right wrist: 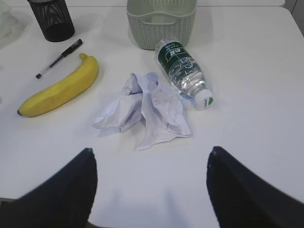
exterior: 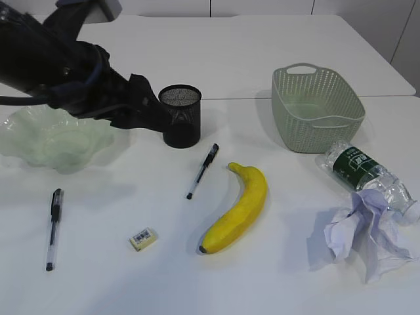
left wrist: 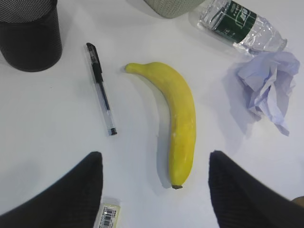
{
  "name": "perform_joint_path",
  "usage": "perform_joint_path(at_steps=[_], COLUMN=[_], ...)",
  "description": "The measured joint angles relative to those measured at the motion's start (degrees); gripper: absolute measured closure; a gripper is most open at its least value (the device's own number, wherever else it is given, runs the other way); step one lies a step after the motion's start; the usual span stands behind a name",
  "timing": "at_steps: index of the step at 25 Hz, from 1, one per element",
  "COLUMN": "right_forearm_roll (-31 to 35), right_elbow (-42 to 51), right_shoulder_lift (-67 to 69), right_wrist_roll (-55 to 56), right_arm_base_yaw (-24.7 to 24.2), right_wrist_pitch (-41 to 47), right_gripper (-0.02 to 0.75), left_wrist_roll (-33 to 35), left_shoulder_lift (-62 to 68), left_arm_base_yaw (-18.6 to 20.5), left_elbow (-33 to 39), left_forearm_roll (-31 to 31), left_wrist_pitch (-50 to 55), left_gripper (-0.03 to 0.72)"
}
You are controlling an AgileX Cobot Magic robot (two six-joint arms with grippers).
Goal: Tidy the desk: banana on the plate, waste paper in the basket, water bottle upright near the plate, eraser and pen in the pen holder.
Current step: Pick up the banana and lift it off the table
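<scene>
Little can be read. The bottle (right wrist: 183,70) carries a dark green label (right wrist: 172,53) with white characters, too small and blurred to make out. The eraser (exterior: 142,238) bears a white sticker with black barcode bars (left wrist: 109,216); no digits on it are legible.

Pale panels (exterior: 262,6) with thin dark vertical seams run along the back
</scene>
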Motion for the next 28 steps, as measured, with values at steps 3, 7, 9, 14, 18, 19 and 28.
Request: perform_joint_path(at_steps=[3, 7, 9, 14, 18, 19, 28], right_forearm_roll=[0.1, 1.0, 1.5, 2.8, 3.3, 3.3, 3.4], right_elbow=[-1.1, -2.3, -3.0, -3.4, -3.4, -3.4, -3.4], right_shoulder_lift=[2.8, 8.5, 10.7, 13.2, 13.2, 13.2, 13.2], right_wrist_roll=[0.0, 0.0, 0.0, 0.0, 0.0, 0.0, 0.1], right_arm_base_yaw=[0.0, 0.0, 0.0, 0.0, 0.0, 0.0, 0.0], right_wrist_pitch=[0.6, 0.4, -0.2, -1.2, -1.3, -1.3, -1.3], right_gripper=[0.245, 0.267, 0.269, 0.269, 0.270, 0.271, 0.283], left_wrist_roll=[0.0, 0.0, 0.0, -0.2, -0.3, -0.3, -1.9], left_shoulder_lift=[3.1, 8.4, 11.4, 18.3, 21.7, 22.3, 29.5], left_arm_base_yaw=[-1.1, -3.4, -4.4, -5.7, -6.5, -6.9, -9.9], left_elbow=[-2.2, -8.4, -11.4, -16.8, -19.0, -19.4, -20.1], left_forearm_roll=[0.4, 1.5, 1.5, 1.6, 3.2, 4.0, 5.9], left_wrist_pitch=[-0.5, -0.4, 0.8, 3.0, 3.5, 3.6, 1.3], left_gripper=[0.191, 0.191, 0.191, 0.191, 0.191, 0.191, 0.140])
